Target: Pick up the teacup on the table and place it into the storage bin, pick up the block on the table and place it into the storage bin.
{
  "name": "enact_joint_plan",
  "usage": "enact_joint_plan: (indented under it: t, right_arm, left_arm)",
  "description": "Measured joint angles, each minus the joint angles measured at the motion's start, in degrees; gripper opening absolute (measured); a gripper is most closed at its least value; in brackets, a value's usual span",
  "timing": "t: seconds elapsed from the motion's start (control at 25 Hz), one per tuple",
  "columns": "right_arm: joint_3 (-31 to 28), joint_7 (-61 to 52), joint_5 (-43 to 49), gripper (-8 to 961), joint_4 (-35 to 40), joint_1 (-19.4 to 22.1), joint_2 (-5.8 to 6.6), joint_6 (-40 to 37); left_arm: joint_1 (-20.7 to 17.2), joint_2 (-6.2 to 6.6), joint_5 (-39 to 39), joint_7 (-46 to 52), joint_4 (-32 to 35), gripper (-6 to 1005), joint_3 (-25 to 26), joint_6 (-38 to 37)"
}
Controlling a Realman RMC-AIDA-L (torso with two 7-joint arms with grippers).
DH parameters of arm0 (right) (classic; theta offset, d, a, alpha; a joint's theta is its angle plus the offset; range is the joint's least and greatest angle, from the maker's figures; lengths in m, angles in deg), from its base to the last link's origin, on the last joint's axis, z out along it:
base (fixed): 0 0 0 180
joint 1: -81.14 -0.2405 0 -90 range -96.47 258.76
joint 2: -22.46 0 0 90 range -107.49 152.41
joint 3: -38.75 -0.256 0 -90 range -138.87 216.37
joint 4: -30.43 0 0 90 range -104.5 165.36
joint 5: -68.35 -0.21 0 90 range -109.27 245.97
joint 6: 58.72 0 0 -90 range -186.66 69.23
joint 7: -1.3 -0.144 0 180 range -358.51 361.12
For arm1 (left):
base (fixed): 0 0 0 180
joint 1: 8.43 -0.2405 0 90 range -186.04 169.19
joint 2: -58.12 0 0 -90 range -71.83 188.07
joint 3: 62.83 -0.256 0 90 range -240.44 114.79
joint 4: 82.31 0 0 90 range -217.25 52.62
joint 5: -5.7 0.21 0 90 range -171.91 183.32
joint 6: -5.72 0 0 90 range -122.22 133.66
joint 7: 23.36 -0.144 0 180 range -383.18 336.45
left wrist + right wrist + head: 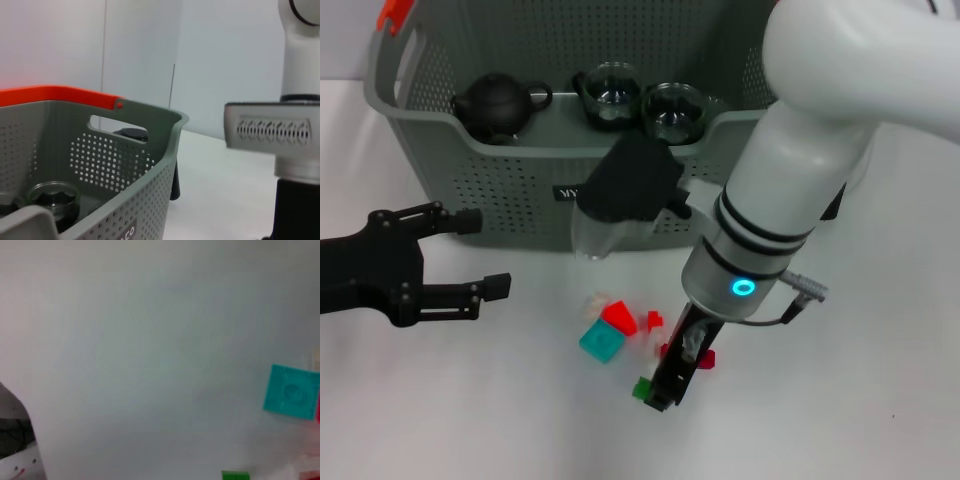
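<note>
Low over the white table (440,420), the right gripper (672,378) points down among a cluster of small blocks: a green block (642,389) beside its tip, red pieces (705,358) near its fingers; whether it grips anything cannot be told. A teal block (601,343) and a red block (618,318) lie just to its left. Behind stands the storage bin (490,190), holding a dark teapot (495,104) and two glass teacups (608,93). The left gripper (475,255) hovers left of the bin's front, fingers spread, holding nothing.
</note>
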Motion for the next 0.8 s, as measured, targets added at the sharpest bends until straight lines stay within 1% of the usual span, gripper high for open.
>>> enact_joint_plan:
  t: [0.08,0.2,0.4,0.6,0.72,0.8]
  right_arm:
    - [-3.18,0.04,2.23,204,2.19,0.87,0.03,-1.87]
    - [-9.72,0.1,6.0,205,6.63,2.09,0.09,-5.48]
    - [-20.46,0.87,11.65,205,13.55,2.53,0.26,-10.96]
    - [-29.84,2.35,16.52,205,20.5,1.31,0.47,-13.14]
    - [-34.75,3.78,20.45,205,23.02,-0.12,0.48,-12.47]
    - [-38.01,4.98,23.21,205,23.38,-1.24,0.46,-10.96]
  left_arm:
    - [-0.18,0.01,0.17,-0.01,0.06,892,0.78,-0.26]
    - [-0.34,0.09,0.42,-0.06,0.1,892,2.04,-0.9]
    - [-0.65,0.18,0.54,-0.09,0.16,892,3.27,-1.7]
    - [-0.77,0.16,0.57,-0.12,0.18,892,3.47,-1.8]
    - [-0.77,0.14,0.57,-0.14,0.17,892,3.48,-1.93]
    - [-0.77,0.13,0.58,-0.19,0.17,892,3.5,-2.09]
